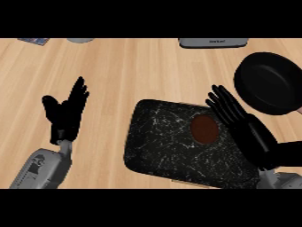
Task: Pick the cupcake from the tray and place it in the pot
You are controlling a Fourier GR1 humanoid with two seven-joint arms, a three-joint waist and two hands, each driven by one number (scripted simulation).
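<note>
None of the task is done: the cupcake (204,130) sits on the speckled black tray (160,142), toward its right side. The right hand (251,131), fingers straight and slightly apart, hovers at the tray's right edge beside the cupcake, gripping nothing. The black pot (272,83) waits beyond the tray's upper-right corner. The left hand (67,111) rests open left of the tray.
</note>
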